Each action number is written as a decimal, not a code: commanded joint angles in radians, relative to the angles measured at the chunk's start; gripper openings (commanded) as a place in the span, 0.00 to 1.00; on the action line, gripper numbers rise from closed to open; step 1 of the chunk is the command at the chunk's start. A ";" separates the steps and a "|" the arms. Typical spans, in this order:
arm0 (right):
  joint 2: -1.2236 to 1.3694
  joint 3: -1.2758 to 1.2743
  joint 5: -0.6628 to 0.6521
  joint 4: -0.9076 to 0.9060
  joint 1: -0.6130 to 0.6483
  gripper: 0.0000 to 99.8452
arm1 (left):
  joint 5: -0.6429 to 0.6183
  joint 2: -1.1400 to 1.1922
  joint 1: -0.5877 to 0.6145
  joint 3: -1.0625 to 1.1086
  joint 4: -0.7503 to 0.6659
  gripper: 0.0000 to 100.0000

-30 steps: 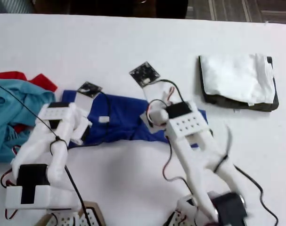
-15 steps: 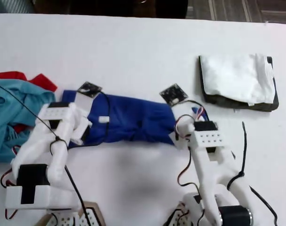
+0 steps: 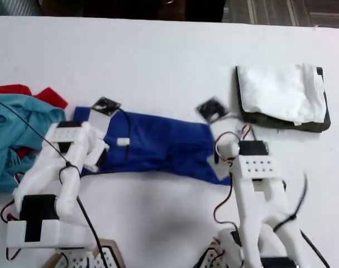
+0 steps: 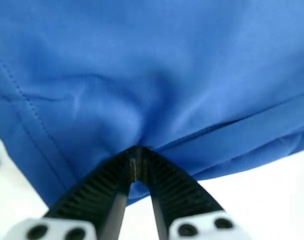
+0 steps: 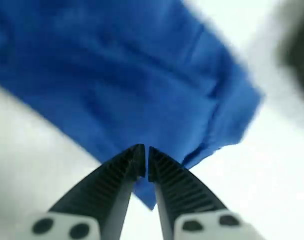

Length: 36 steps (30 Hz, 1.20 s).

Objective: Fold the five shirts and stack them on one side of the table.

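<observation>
Shirts lay in three places on the white table (image 3: 158, 50) in the high view. We saw the blue shirt (image 3: 158, 146) spread as a long band across the middle of the frame. A folded stack (image 3: 281, 95), white cloth over dark, sat at the upper right, near the blue shirt's right end but apart from it. A teal shirt (image 3: 13, 137) was bunched at the left edge with a red shirt (image 3: 46, 96) showing from under it. The left arm (image 3: 63, 162) reached up from the lower left to the blue shirt's left end, and the right arm (image 3: 258, 184) rose from the lower right to its right end.

From the left wrist view, we saw the left gripper (image 4: 135, 162) pinched together on a fold of the blue shirt (image 4: 152, 75), which covered most of the frame.

From the right wrist view, the right gripper (image 5: 142, 159) had its tips drawn together on the blue shirt's (image 5: 116, 75) edge, with white table on both sides.
</observation>
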State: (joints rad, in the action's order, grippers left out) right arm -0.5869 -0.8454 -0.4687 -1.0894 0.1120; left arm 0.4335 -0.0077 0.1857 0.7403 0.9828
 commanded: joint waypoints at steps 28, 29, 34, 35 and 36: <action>0.475 0.153 0.305 0.318 0.642 0.02 | -0.017 -0.365 0.457 -0.021 0.054 0.03; 0.472 0.157 0.305 0.294 0.650 0.02 | -0.012 -0.365 0.456 -0.018 0.048 0.03; 0.407 0.163 0.304 0.182 0.653 0.02 | -0.014 -0.364 0.456 -0.015 0.038 0.03; 0.377 0.163 0.304 0.163 0.653 0.02 | -0.014 -0.362 0.456 -0.015 0.038 0.03; 0.340 0.167 0.290 0.147 0.653 0.02 | -0.014 -0.362 0.456 -0.015 0.038 0.03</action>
State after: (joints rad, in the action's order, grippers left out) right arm -0.1389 -0.7196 -0.1711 -0.8930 0.7580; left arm 0.4135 -0.3422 0.6352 0.7311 1.0365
